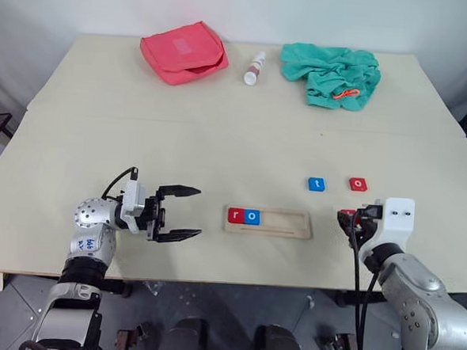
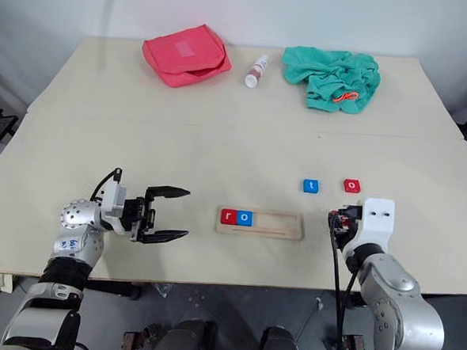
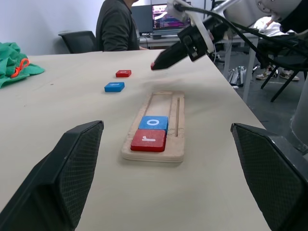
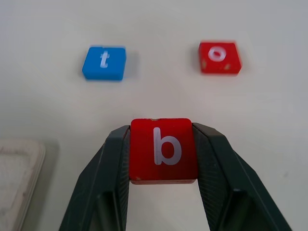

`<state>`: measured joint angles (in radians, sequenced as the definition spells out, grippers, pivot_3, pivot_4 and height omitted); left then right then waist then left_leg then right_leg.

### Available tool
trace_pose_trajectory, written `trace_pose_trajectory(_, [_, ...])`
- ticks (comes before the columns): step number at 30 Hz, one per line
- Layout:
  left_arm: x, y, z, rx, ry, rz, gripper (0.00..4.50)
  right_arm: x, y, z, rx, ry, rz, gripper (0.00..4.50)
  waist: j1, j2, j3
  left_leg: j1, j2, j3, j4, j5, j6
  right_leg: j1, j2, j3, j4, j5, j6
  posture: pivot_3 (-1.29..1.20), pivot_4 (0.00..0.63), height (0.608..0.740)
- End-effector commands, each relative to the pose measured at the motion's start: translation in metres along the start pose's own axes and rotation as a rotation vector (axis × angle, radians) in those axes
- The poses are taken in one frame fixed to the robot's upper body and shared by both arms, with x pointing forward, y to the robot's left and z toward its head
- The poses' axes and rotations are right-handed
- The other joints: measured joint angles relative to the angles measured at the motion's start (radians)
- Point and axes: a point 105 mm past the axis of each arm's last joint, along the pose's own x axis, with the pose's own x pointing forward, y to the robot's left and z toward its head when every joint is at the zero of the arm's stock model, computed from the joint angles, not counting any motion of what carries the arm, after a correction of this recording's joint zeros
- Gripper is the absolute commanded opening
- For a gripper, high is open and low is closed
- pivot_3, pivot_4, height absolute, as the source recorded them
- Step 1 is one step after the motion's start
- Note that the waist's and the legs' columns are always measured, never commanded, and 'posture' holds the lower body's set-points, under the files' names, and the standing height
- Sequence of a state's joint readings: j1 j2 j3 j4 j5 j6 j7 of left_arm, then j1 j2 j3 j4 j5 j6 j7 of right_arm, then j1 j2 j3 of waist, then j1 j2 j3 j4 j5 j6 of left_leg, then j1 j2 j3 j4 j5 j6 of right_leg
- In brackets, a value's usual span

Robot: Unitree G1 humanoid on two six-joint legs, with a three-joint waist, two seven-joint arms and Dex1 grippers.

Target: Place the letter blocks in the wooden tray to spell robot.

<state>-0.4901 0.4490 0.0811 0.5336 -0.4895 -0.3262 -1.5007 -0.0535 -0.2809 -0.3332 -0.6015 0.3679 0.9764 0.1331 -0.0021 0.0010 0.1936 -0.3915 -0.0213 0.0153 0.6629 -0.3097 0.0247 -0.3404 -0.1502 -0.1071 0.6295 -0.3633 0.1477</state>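
Blocks sit in 3 places around our claws. Our right claw is clenched on the red b block, 1 black finger pressed to each side of it, letter facing the wrist camera, and we hold it above the desk. Just beyond this claw's tips lie 2 loose blocks flat on the desk, apart from each other: the blue t block ahead and toward our left, the red o block ahead and toward our right. The wooden tray lies lengthwise between our 2 claws, nearer the right claw's left flank than the left claw's tips. At the tray's end closest to our left claw sit the red r block and, touching it on the far side, the blue o block; the remainder of the groove toward our right claw is bare wood. Our left claw is released, its 2 fingers spread wide and pointing across the desk at the tray's r end, with a gap of bare desk between fingertips and tray. Far beyond both claws, along the desk's back edge, we see a pink pouch, a small white bottle and a crumpled teal cloth. Past the desk's end, a person sits.
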Motion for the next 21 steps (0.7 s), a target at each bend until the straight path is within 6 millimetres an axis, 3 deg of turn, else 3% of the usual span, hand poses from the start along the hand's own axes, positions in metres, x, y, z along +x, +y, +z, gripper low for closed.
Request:
trace_pose_trajectory(1, [0.001,-0.003,0.004,0.022,-0.014,-0.052,4.50,-0.003,-0.001,0.010,0.009,-0.064,0.004,2.43,0.000,0.000,0.000,0.000,0.000,0.000,0.000,0.000,0.000,0.000,0.000,0.000,0.000,0.000,0.000,0.00,0.150,0.740])
trace_pose_trajectory(7, [0.000,-0.005,0.005,0.025,-0.020,-0.044,4.50,-0.008,0.009,0.017,-0.015,-0.108,0.072,4.47,0.001,0.000,0.000,0.000,0.000,0.000,0.000,0.000,0.000,0.000,0.000,0.000,0.000,0.000,0.000,0.00,0.150,0.740])
trace_pose_trajectory(13, [-0.001,-0.010,0.006,0.023,-0.023,-0.039,4.50,-0.019,0.010,0.029,-0.226,-0.076,0.288,4.47,0.001,0.000,0.000,0.000,0.000,0.001,0.001,0.000,0.000,0.001,0.000,0.000,-0.001,0.000,0.000,0.00,0.150,0.740])
trace_pose_trajectory(21, [-0.002,-0.015,0.005,0.020,-0.028,-0.030,4.50,-0.018,-0.013,0.030,-0.609,0.145,0.609,4.47,0.002,-0.001,0.000,0.000,0.000,0.001,0.001,0.000,0.001,0.003,0.000,0.000,-0.002,0.000,0.000,0.00,0.150,0.740])
